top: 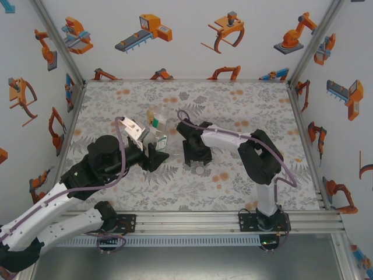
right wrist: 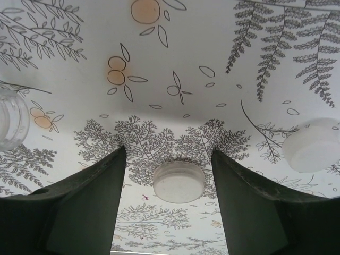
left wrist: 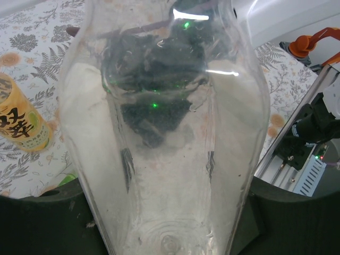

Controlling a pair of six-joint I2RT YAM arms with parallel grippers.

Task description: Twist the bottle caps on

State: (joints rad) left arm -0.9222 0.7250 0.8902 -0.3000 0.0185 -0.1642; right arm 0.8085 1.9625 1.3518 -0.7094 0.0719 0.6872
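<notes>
Fingers of the left gripper (left wrist: 170, 226) press on the clear bottle (left wrist: 164, 133) from both sides, low on its body, so we read that gripper as pinching it. We take this bottle as our landmark. To its left in the left wrist view, the amber bottle (left wrist: 21, 125) with the yellow label stands on the flowered table (left wrist: 32, 32). To the right of the clear bottle in the overhead view, the right gripper (right wrist: 169, 154) points down at the table with its jaws spread. One pale bottle cap (right wrist: 179, 182) lies flat between them, and we see it touching neither finger. A second cap (right wrist: 311, 145) lies on the table past the finger on the side away from the clear bottle.
</notes>
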